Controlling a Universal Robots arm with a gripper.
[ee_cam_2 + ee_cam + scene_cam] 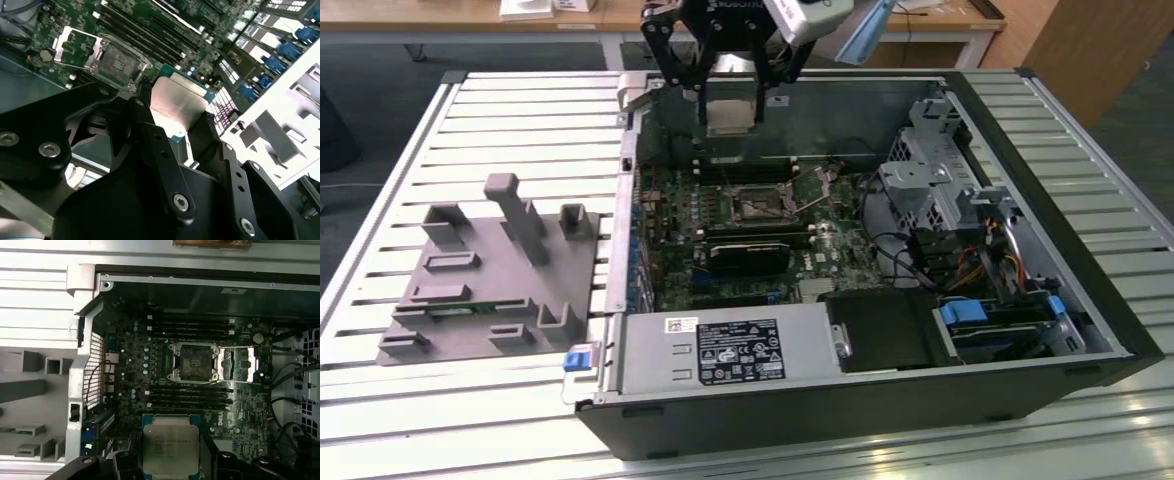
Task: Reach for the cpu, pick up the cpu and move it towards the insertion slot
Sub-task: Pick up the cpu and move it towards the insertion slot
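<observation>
My gripper (736,104) hangs above the far side of the open computer case (1014,330), shut on the cpu (731,112). In both wrist views the cpu (177,105) (170,444) is a flat silvery square with a thin green rim, clamped between the black fingers (150,135). The insertion slot (761,203) lies on the motherboard below and nearer the camera. It is a dark square socket in a silvery frame (193,362) (116,59), with its lid flipped open beside it. The cpu is held in the air, clear of the slot.
Long black memory strips (192,327) flank the slot, and a black card (750,252) lies nearer. A metal drive cage (927,185) with cables stands on the exterior view's right. A power supply (720,350) sits in front, and a grey plastic fixture (480,280) rests on the slatted table.
</observation>
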